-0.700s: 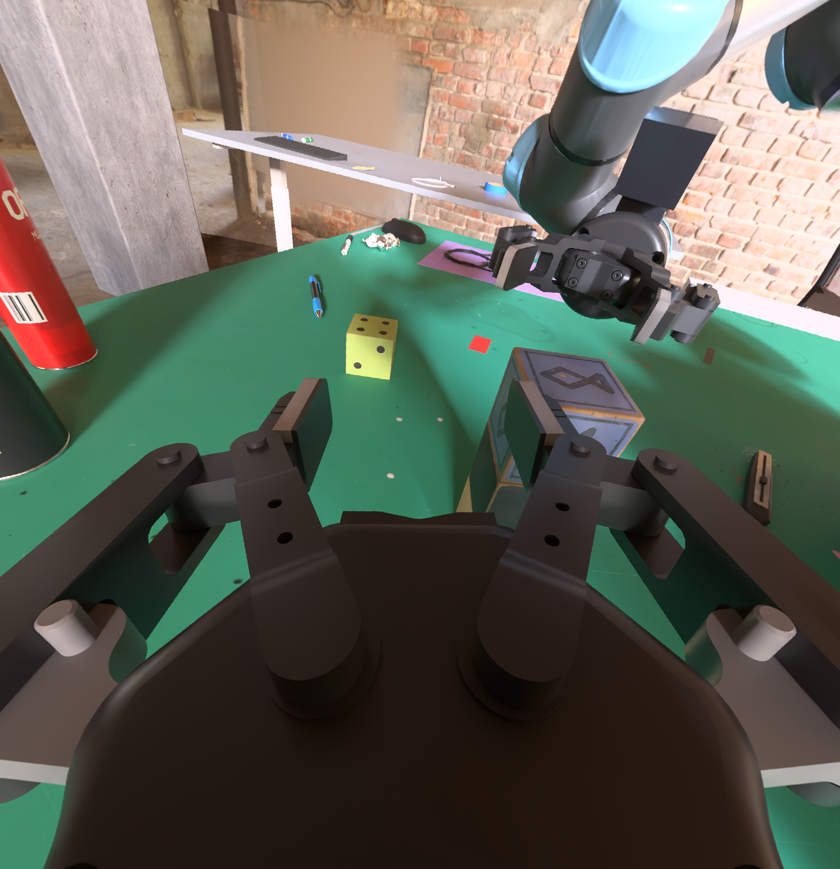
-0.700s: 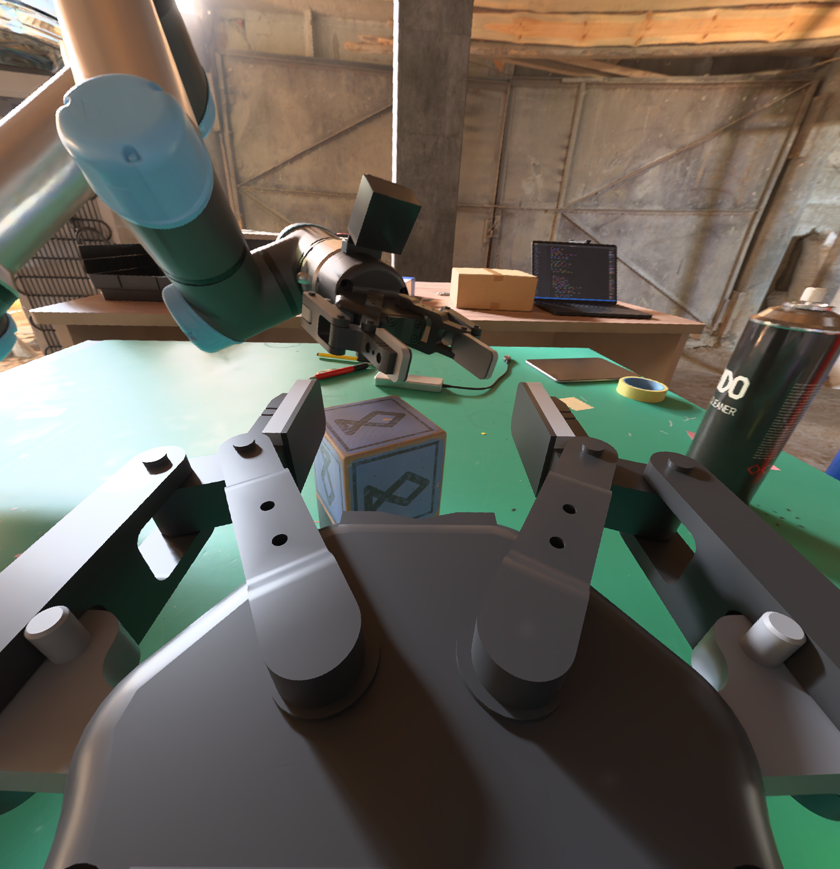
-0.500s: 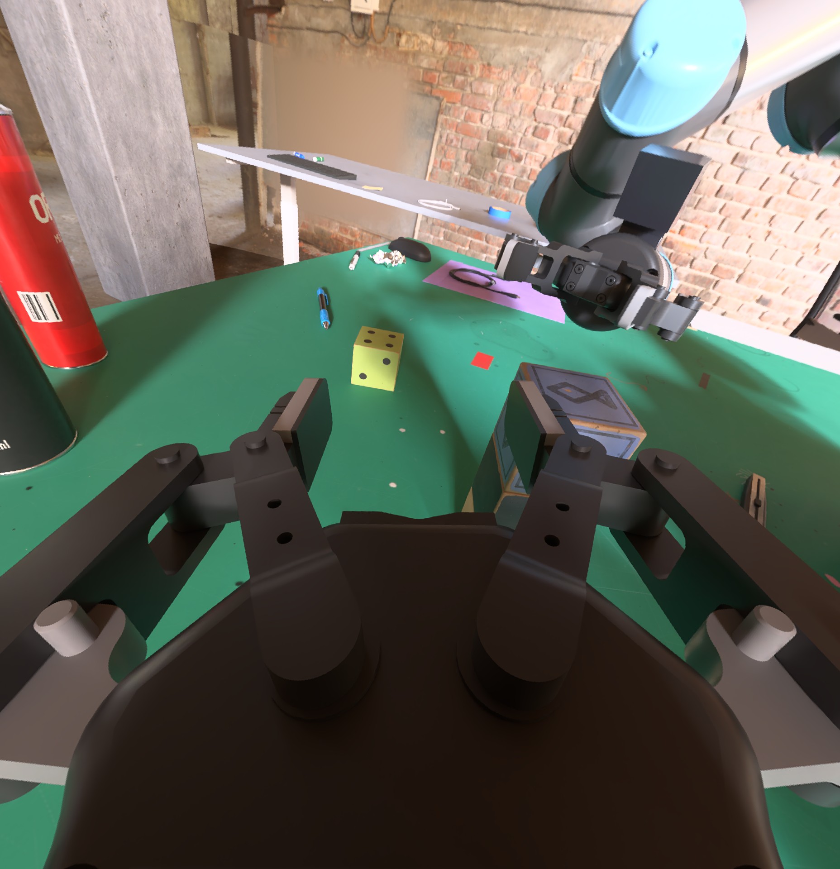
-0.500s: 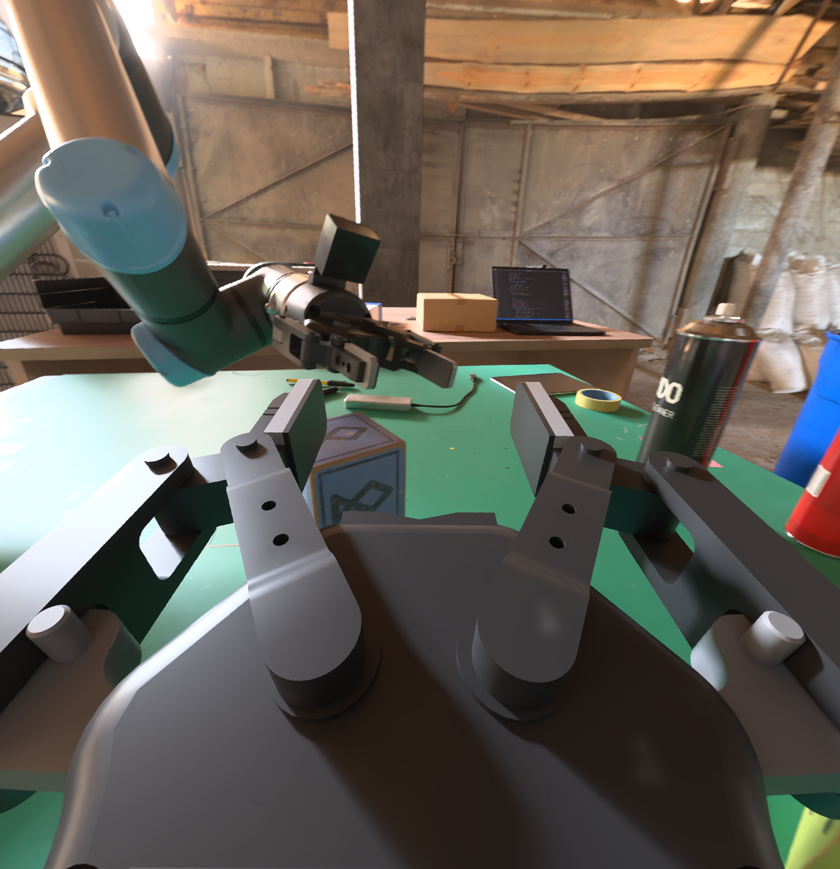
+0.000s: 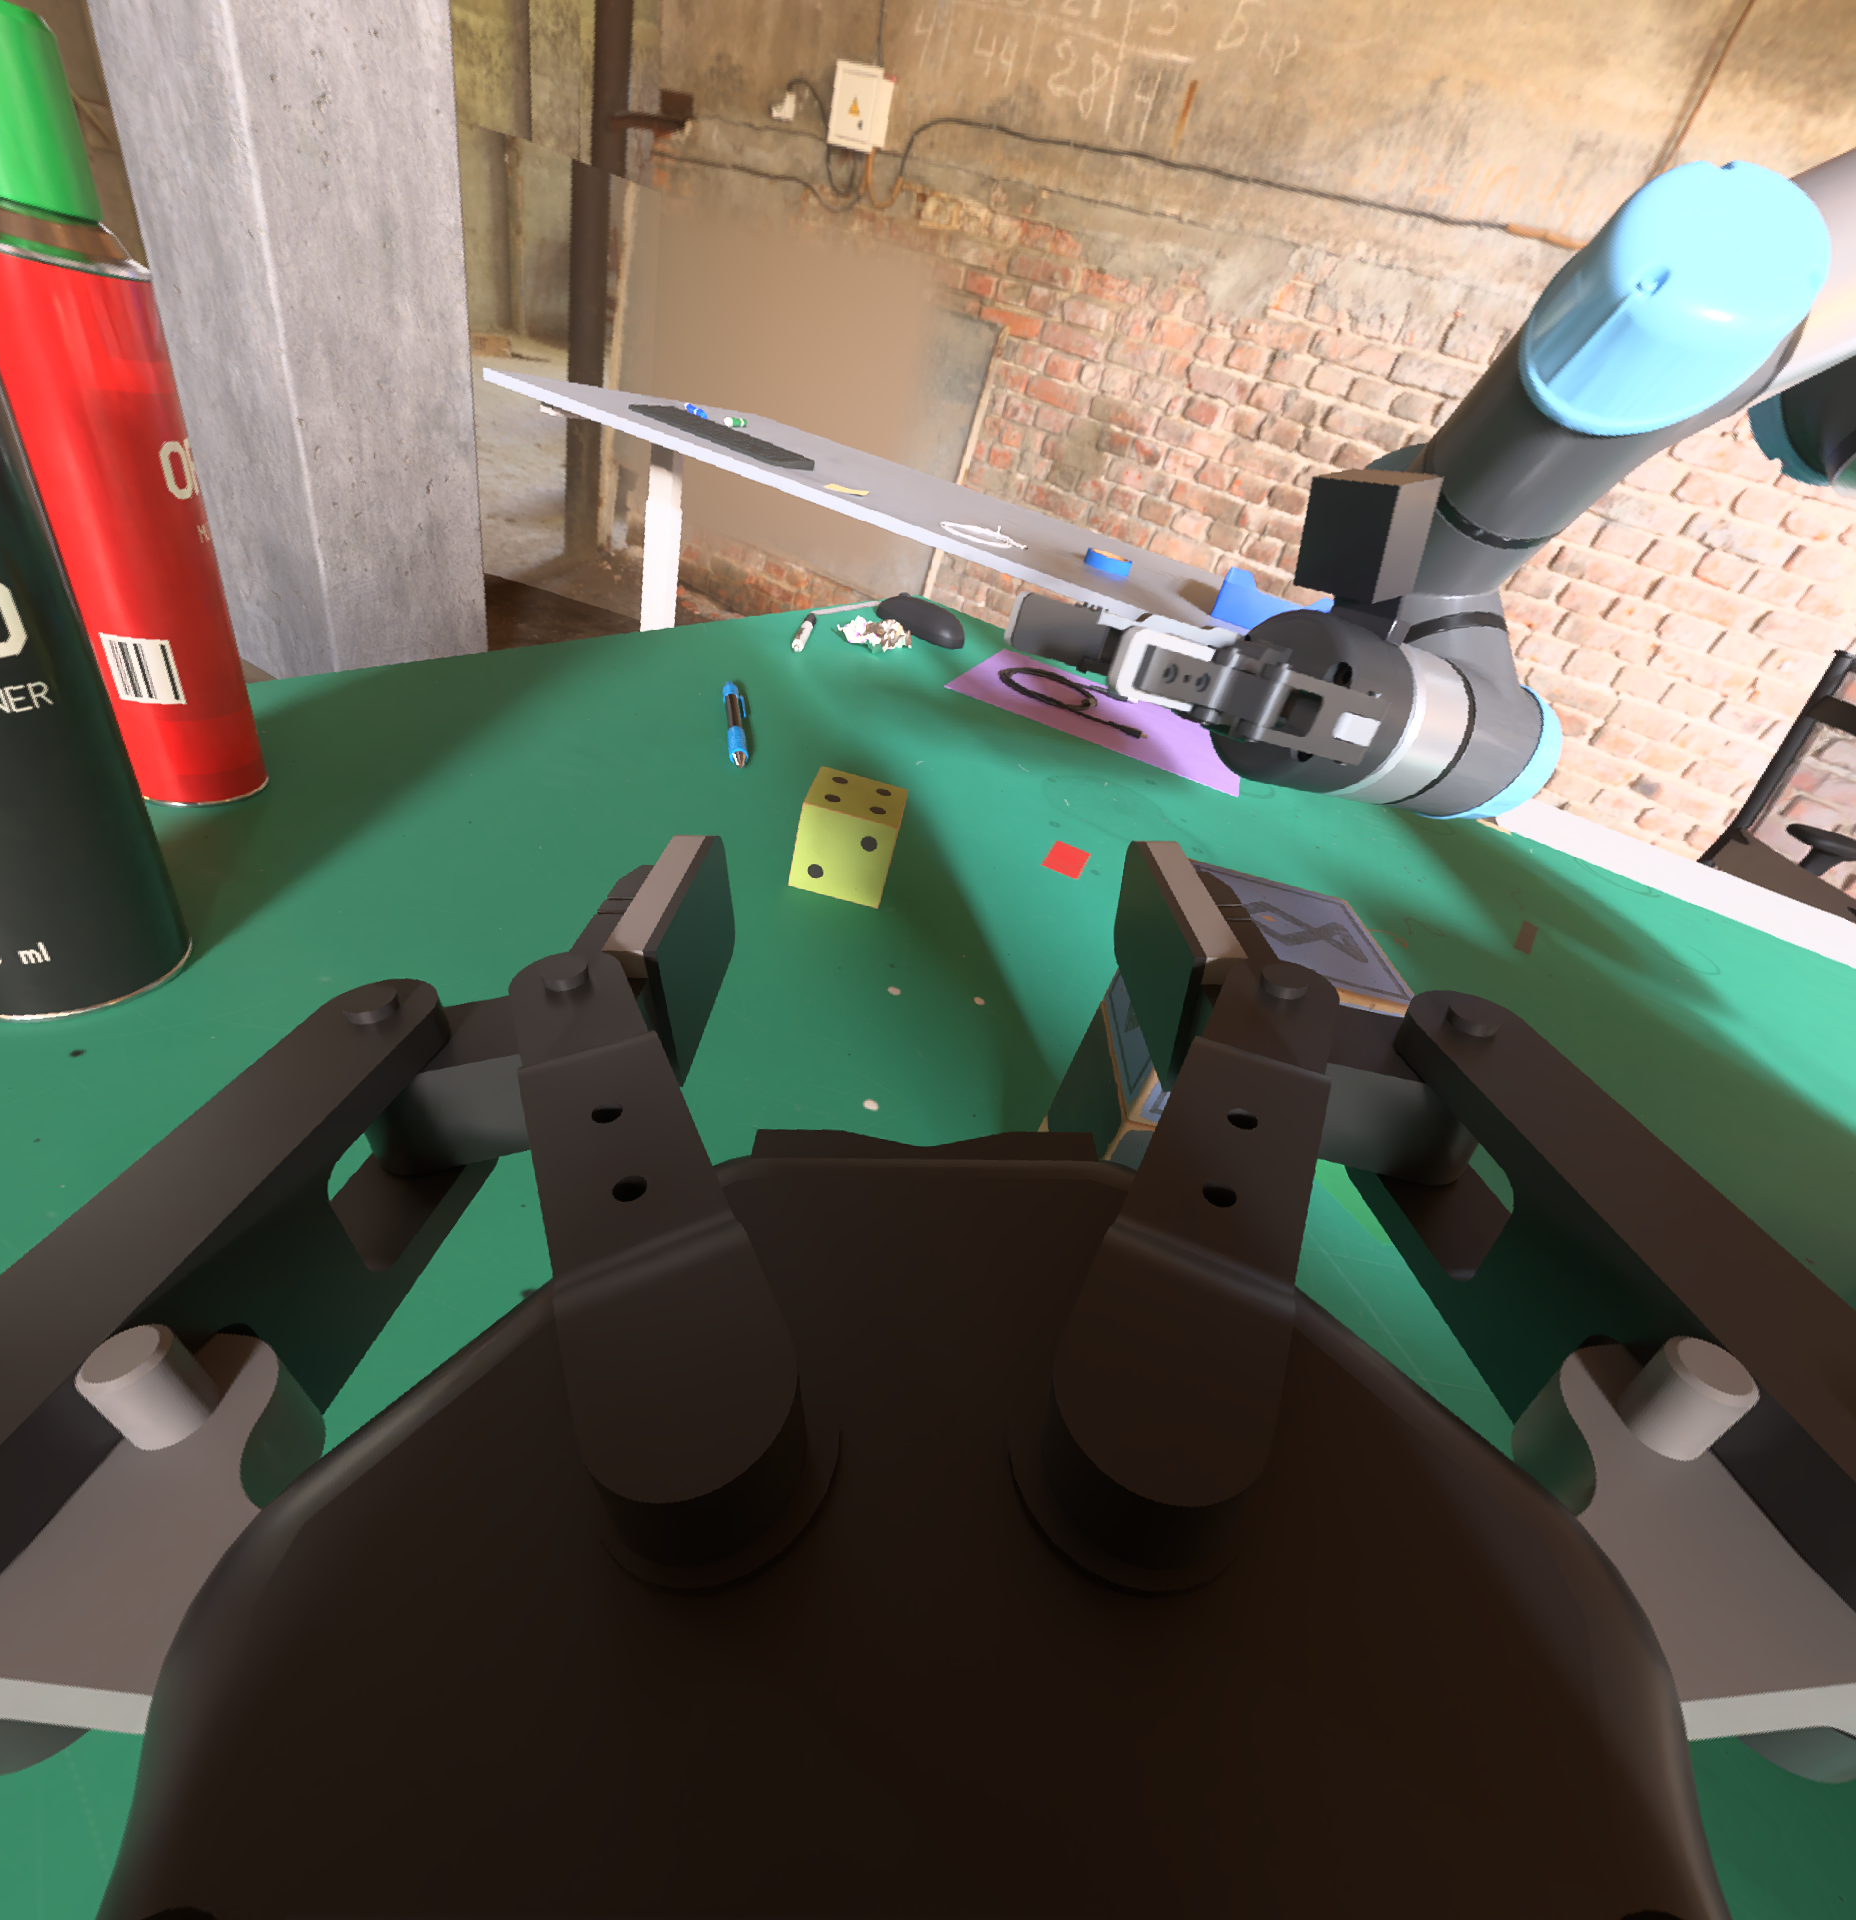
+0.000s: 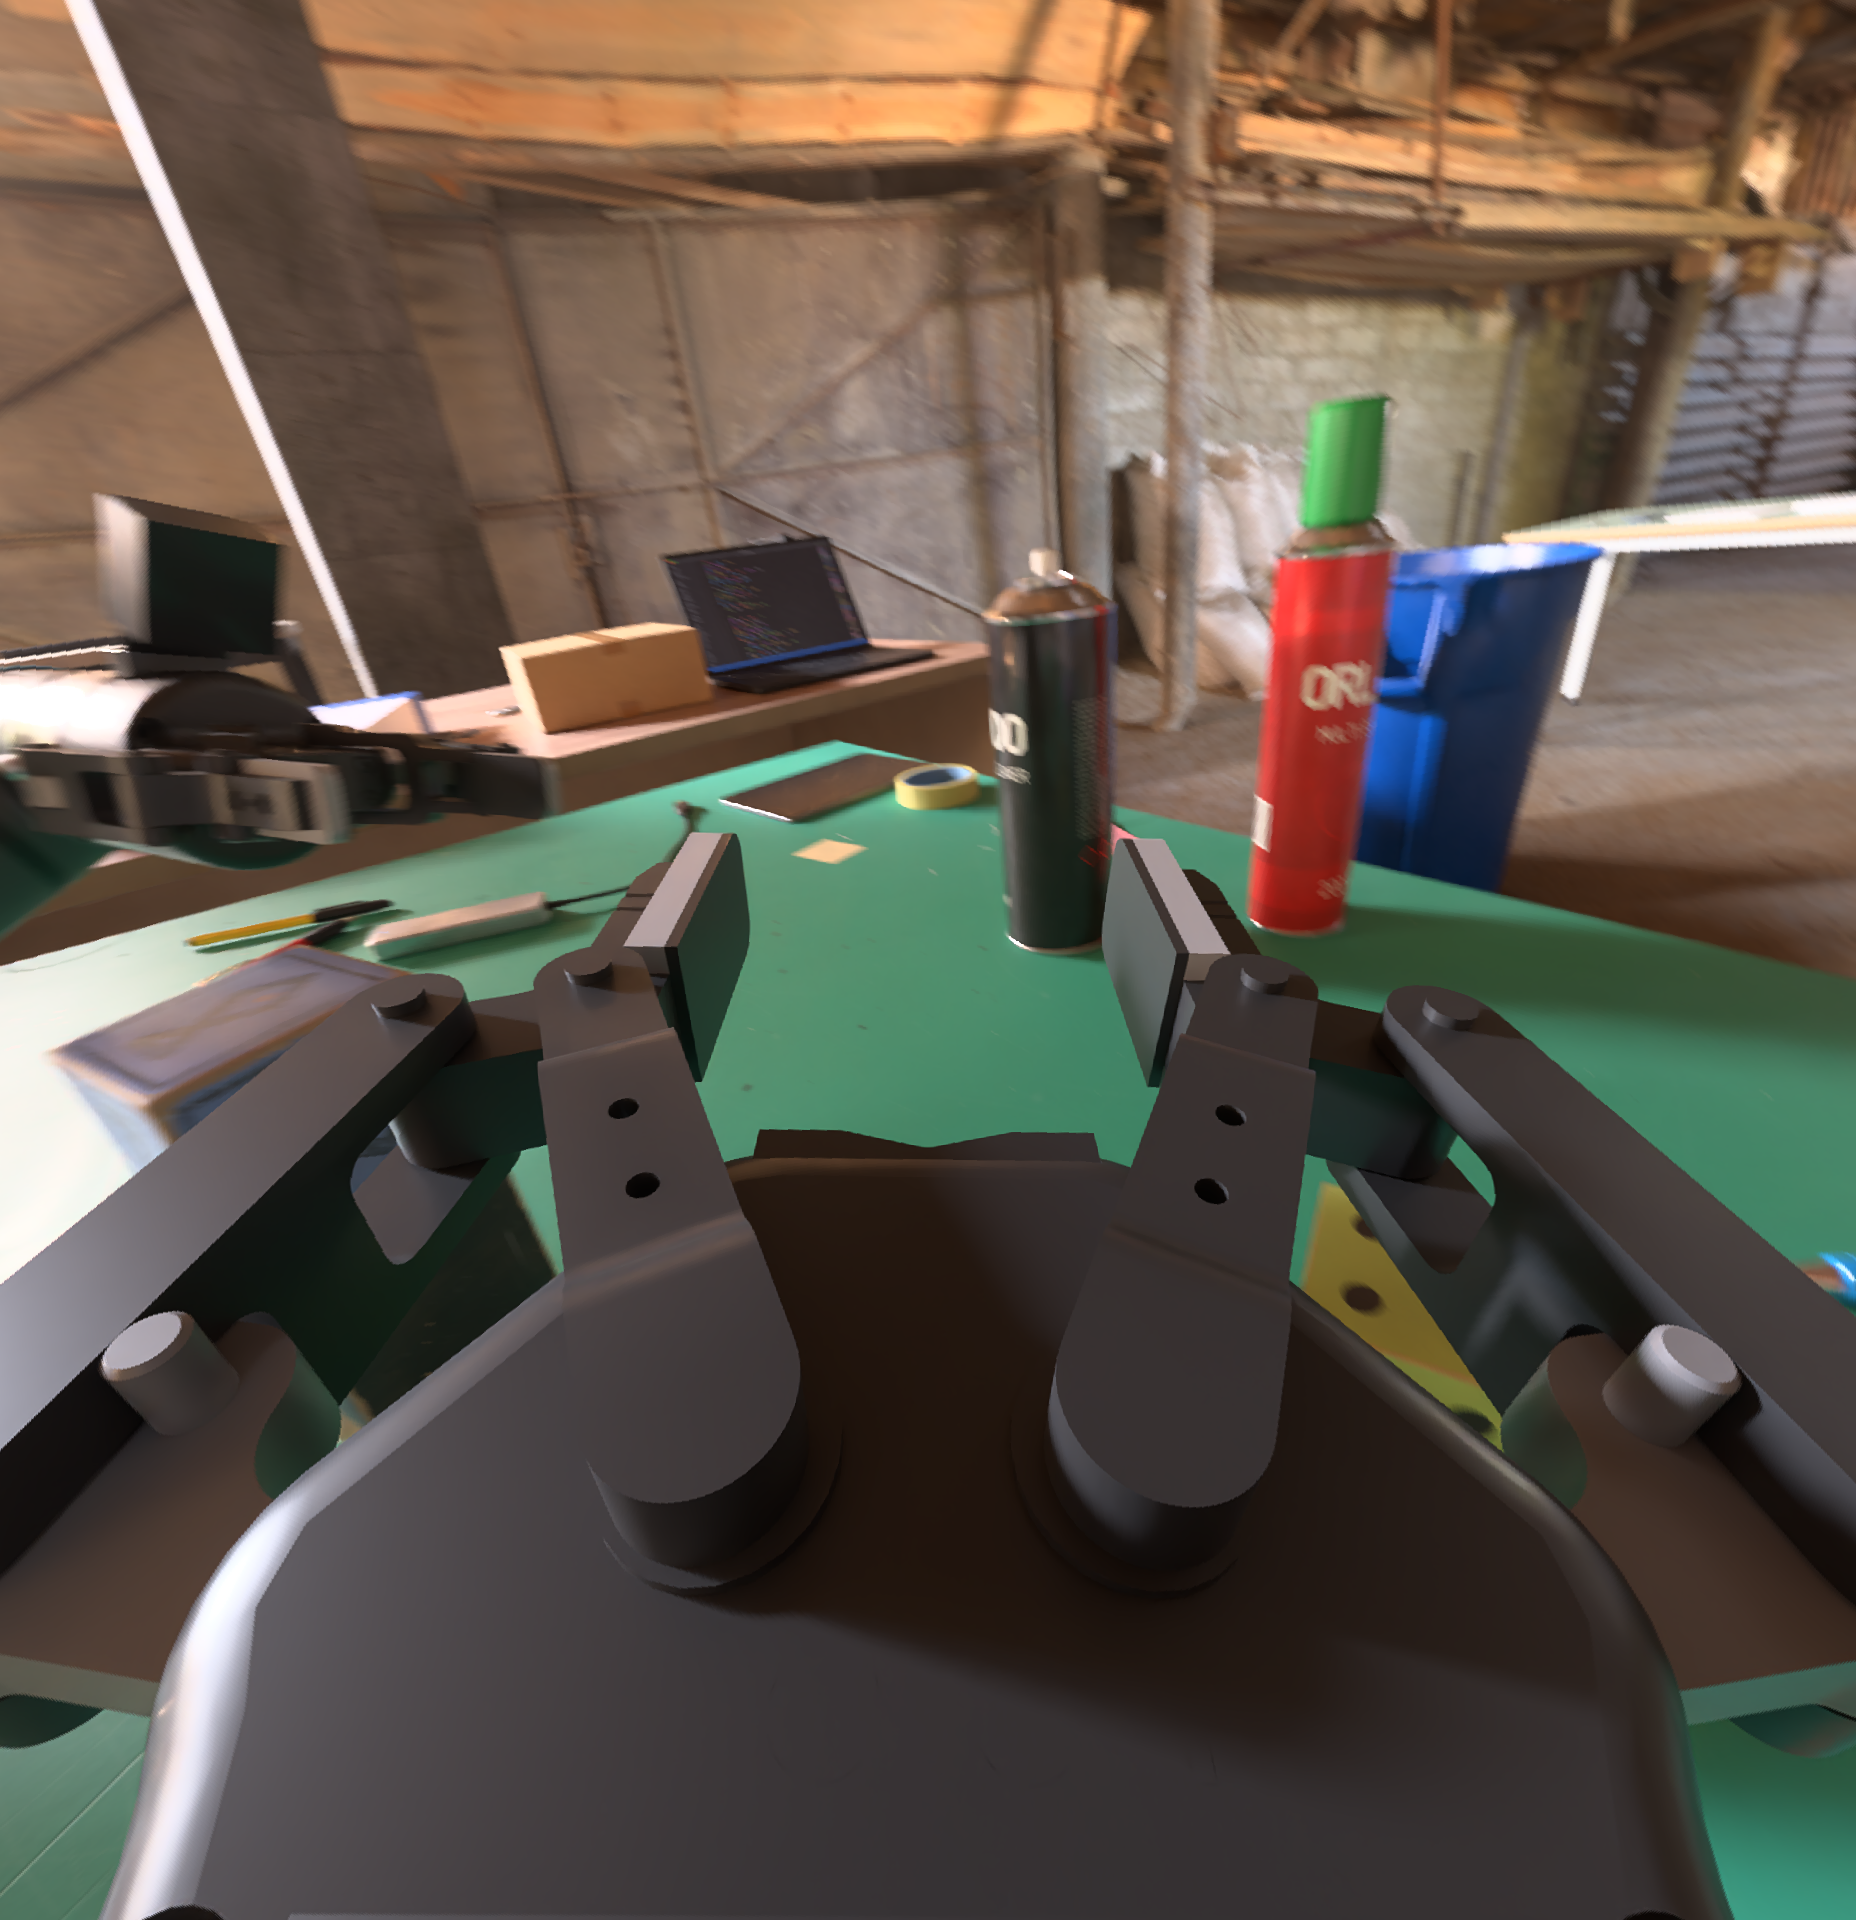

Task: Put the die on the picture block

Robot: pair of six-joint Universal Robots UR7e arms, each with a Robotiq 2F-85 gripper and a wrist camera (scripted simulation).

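- Swung aside since the earlier frames, the right gripper [image 6: 924, 935] now faces two spray cans instead of the picture block [image 6: 217, 1023], which has slid to the left edge of its view.
- Yellow, matte and sharp-edged with black pips, the die [image 5: 846, 836] sits on the green tabletop [image 5: 488, 862], ahead of the left gripper [image 5: 924, 925] and well apart from the block.
- Left gripper hovers low with flat black pads spread wide and nothing between them; the picture block [image 5: 1308, 940], printed with grey-blue line patterns, stands just behind its right finger.
- Right gripper likewise gapes wide and empty, the die [image 6: 1360, 1304] partly hidden under its right linkage.
- Glossy cylinders, a black can [image 6: 1049, 769] and a red can [image 6: 1313, 727], stand upright side by side.
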